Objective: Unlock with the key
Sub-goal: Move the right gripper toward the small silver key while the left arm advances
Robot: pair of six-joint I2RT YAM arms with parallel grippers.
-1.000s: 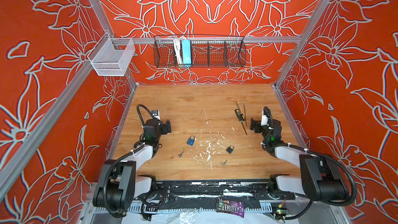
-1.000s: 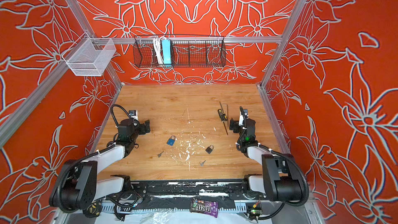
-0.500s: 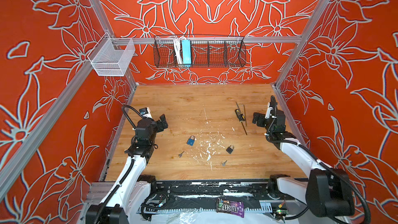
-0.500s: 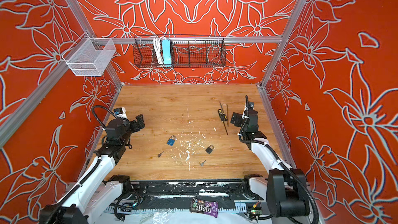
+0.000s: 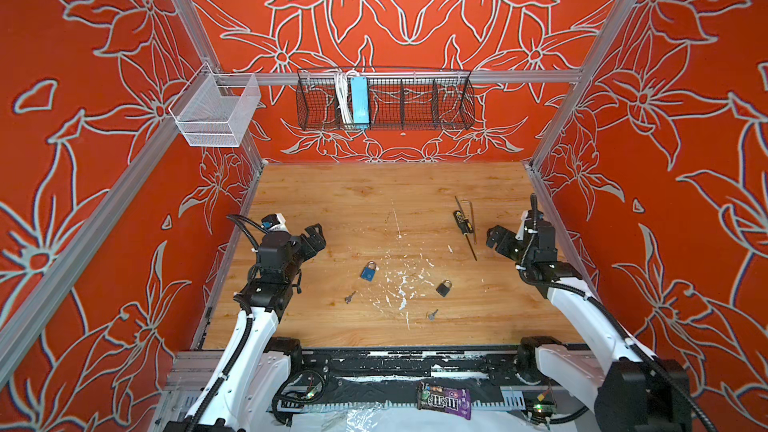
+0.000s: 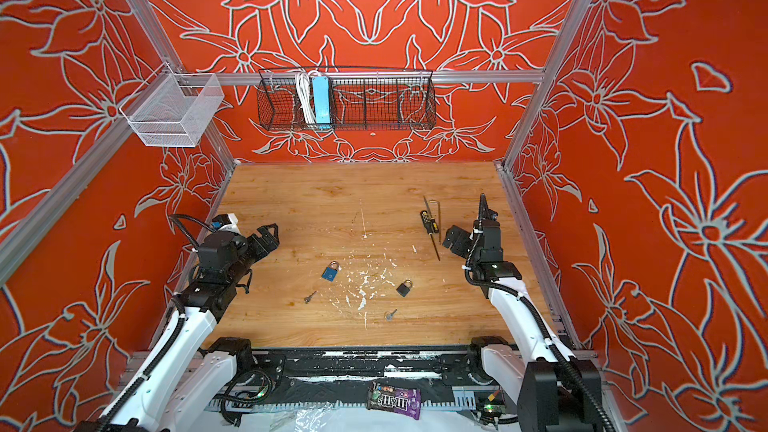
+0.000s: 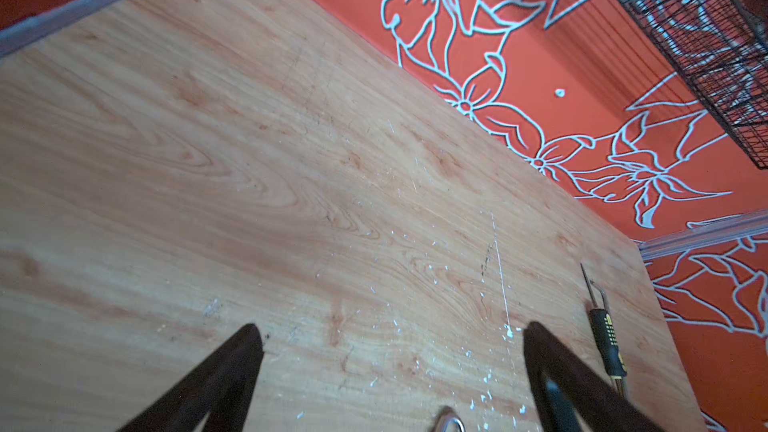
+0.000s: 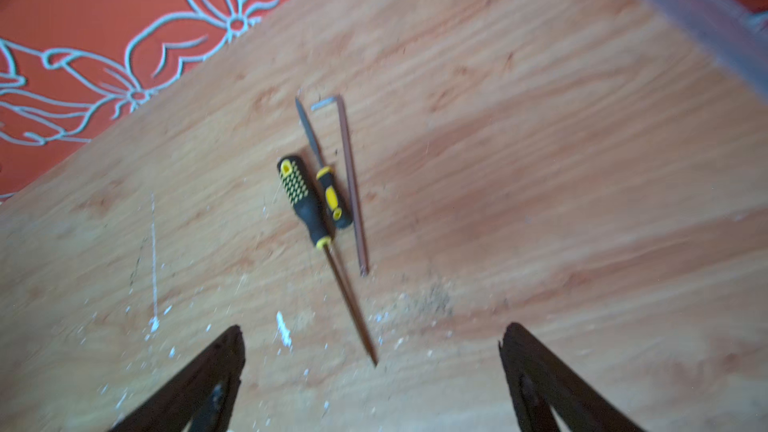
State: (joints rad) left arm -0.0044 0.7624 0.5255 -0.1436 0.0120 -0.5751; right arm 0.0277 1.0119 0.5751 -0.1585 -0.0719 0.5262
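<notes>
**Hovering wide open, both grippers clear of the locks and keys**

In both top views the left gripper (image 5: 314,238) hangs over the left-centre of the light wooden tabletop (image 5: 374,197). Its two black fingers are spread apart with nothing between them. The right gripper (image 5: 495,238) sits at the right-centre of the frame, its fingers equally spread and empty.

A small blue padlock with a silver shackle (image 5: 368,272) lies flat just below the middle of the frame. A small silver key (image 5: 350,297) rests near it, to the lower left and not touching it. Across a scatter of white flecks (image 5: 401,284), a matte black padlock (image 5: 443,288) lies to the right. A second silver key (image 5: 432,315) sits apart from that lock, just below and left of it. Both grippers are well apart from all four.

The right wrist view, slightly blurred, shows two black-and-yellow-handled screwdrivers (image 8: 307,205) lying side by side. A thin L-shaped metal hex key (image 8: 351,184) lies just beside them. In a top view this cluster lies just left of the right gripper.

At upper centre a black wire basket (image 5: 415,103) hangs on the orange floral back wall, holding a light-blue oblong box (image 5: 359,99) and a coiled white cable (image 5: 343,97). A white mesh basket (image 5: 214,112) hangs at upper left. A purple candy packet (image 5: 444,401) lies at the bottom centre.
</notes>
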